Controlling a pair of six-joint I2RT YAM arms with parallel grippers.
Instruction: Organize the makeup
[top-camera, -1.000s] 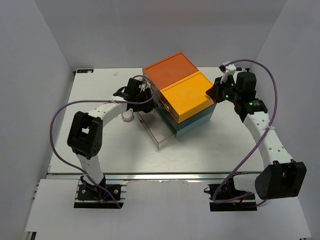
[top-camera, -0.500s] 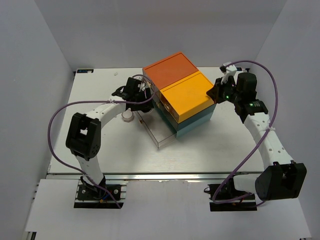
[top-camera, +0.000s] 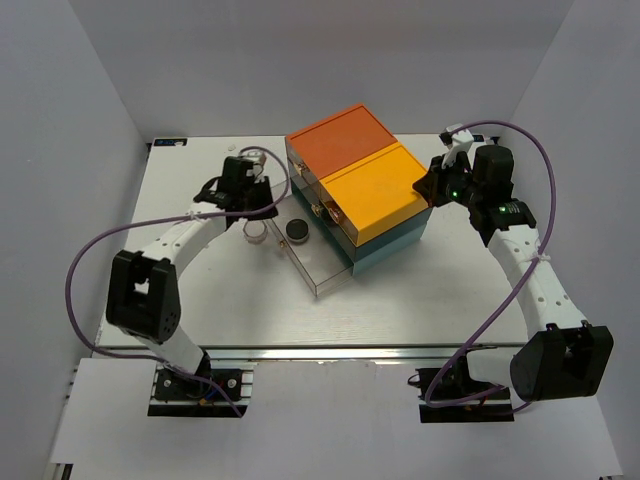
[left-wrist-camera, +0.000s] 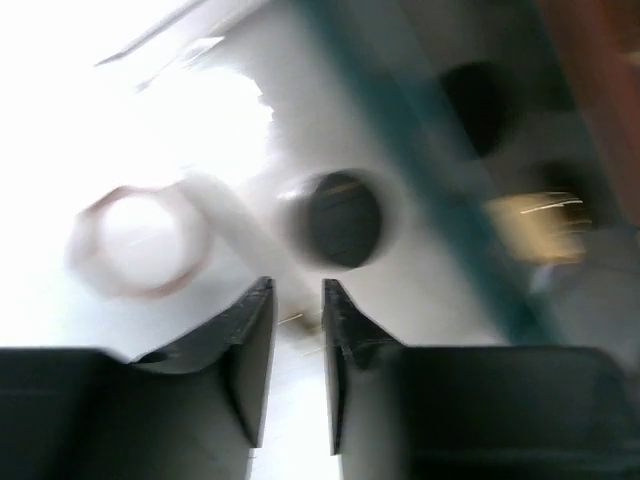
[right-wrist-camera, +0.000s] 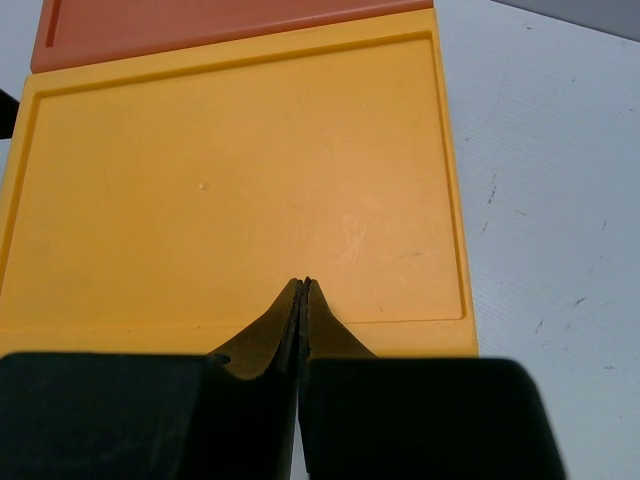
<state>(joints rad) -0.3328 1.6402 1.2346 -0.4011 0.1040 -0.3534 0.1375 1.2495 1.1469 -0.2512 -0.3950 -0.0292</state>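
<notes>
Trouble looms for the pinkish jar (top-camera: 254, 232) on the worktop (top-camera: 200, 300) beside the clear drawer (top-camera: 325, 270) — left fingers (left-wrist-camera: 250, 340), barely parted and empty, could knock it rolling rather than straddle it. Right fingers (right-wrist-camera: 270, 330) sit closed.

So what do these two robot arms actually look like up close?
Both the left arm and the right arm have slim white links joined by chunky, rounded black joints. A loose purple cable loops along each one. Small green lights glow near the right arm's wrist. The fingers are black, tapering wedges.
</notes>
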